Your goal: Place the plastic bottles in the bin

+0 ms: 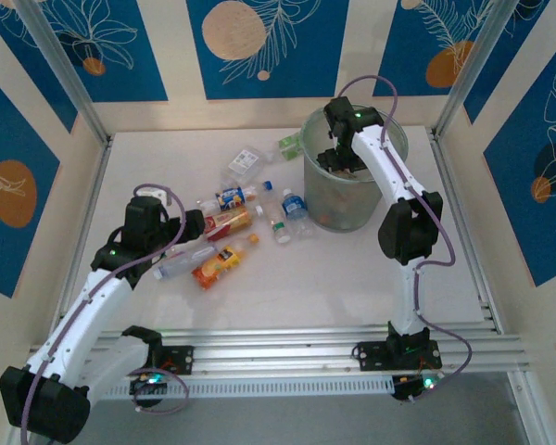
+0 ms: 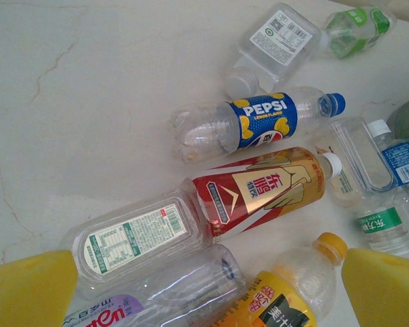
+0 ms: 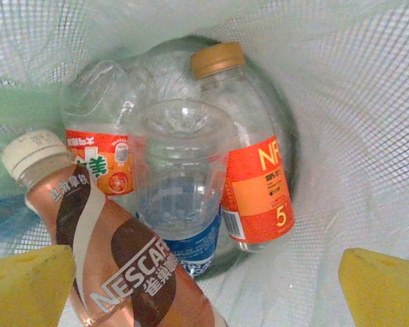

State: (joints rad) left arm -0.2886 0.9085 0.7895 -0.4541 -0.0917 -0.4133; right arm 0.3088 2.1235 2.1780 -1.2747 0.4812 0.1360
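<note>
Plastic bottles (image 1: 230, 222) lie scattered left of centre on the table (image 1: 306, 278), others heaped inside the bin (image 1: 352, 211) at upper right, where the right gripper (image 3: 204, 289) hangs spread and empty over them, while the left gripper (image 2: 204, 293), fingers (image 2: 27, 289) equally wide, hovers above the scatter, presumably choosing one.

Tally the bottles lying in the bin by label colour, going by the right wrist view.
Orange-label bottles: 2
Blue-label bottle: 1
Brown-label bottle: 1
Total: 4 bottles visible in the bin
</note>
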